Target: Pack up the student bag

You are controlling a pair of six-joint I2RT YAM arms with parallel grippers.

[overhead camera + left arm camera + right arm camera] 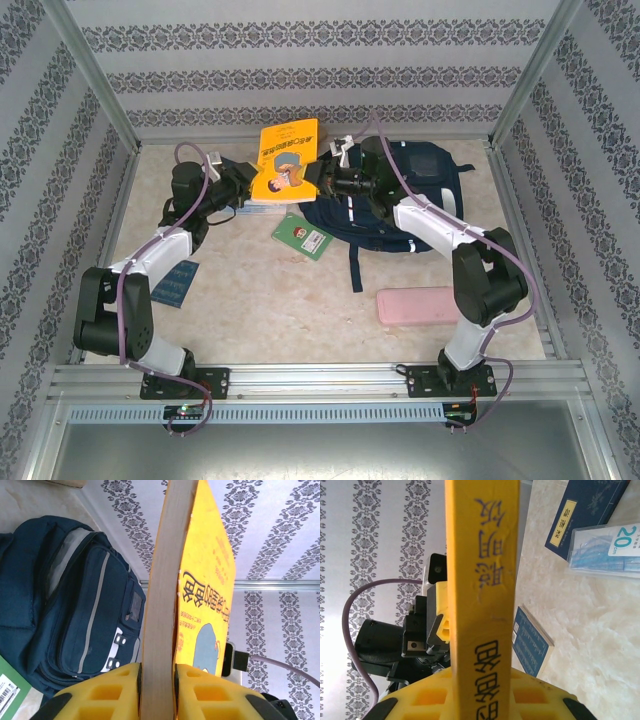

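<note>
Book [283,160] aloft, left gripper [157,675] and right gripper [480,680] each clamped on an opposite edge; bag [430,170] lies back-right under right arm, opening hard to see; release one side only once other holds firm.

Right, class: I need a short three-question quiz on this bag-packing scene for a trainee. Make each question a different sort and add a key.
1. True or false: the yellow book is inside the student bag.
2. Multiple choice: what grips the yellow book? A) the left end effector alone; B) the right end effector alone; C) both, one at each side.
3. Fill in: the pink case lies on the table near the ___ arm's base.

Key
1. False: it is held outside the bag.
2. C.
3. Right.
</note>
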